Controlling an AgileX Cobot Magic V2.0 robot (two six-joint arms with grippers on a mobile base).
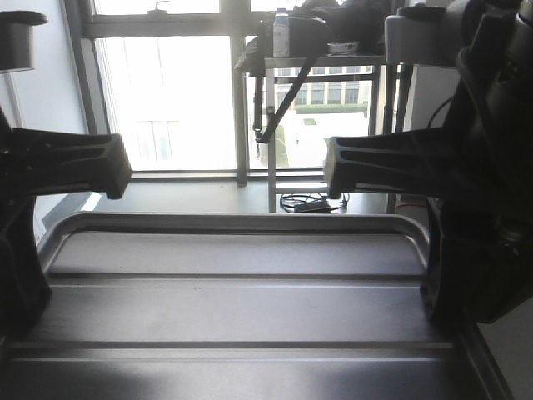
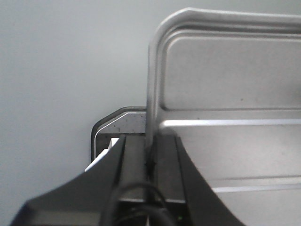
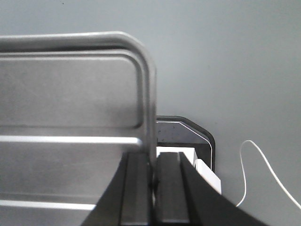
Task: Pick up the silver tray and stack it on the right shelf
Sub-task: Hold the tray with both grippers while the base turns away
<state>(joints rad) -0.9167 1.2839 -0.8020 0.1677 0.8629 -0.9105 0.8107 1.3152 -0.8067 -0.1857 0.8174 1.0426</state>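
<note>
Silver tray point(image 1: 241, 308), left gripper point(image 2: 149, 143) and right gripper point(image 3: 153, 160) pinching opposite rims, white cable point(image 3: 248, 141) only in right wrist view

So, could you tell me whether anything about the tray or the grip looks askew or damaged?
Nothing stands out. The silver tray sits level, with the left gripper and right gripper each with jaws shut on a side rim. No dents or spills show on it.
</note>
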